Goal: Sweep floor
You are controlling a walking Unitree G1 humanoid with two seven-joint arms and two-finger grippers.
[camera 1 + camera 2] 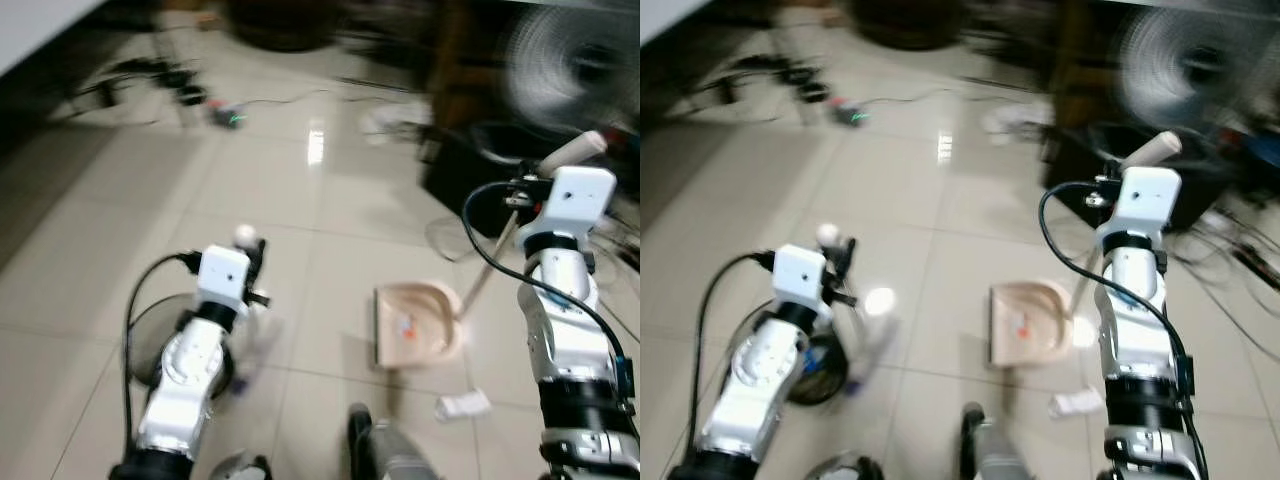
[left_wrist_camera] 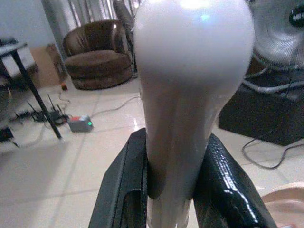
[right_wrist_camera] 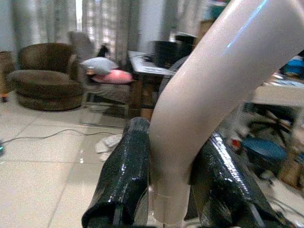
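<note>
the right gripper (image 3: pixel 166 190) is clamped on the pale dustpan handle (image 3: pixel 209 95); its two black jaws press the tube from either side just below the handle's bend. in the head views the handle runs as a long slanted line from the gripper near the right arm's white wrist down and toward the robot's left to the dustpan (image 1: pixel 418 324), which lies flat on the tiled floor (image 1: pixel 300 210) between the two arms, with its straight open edge on the robot's left side. a few small orange bits lie inside the pan. a crumpled white scrap (image 1: pixel 462 405) sits on the floor near the pan, on the robot's side of it.

the left gripper (image 2: pixel 171 190) is closed around the white broom handle (image 2: pixel 190 71), jaws touching it on both sides below its rounded knob. the handle stands roughly upright, its knob (image 1: pixel 245 235) topping the left wrist in the head view.

a brown armchair (image 2: pixel 97 59), a power strip (image 2: pixel 80 123) with a green light and a standing fan (image 1: pixel 570 65) sit farther back. the head views are blurred.
</note>
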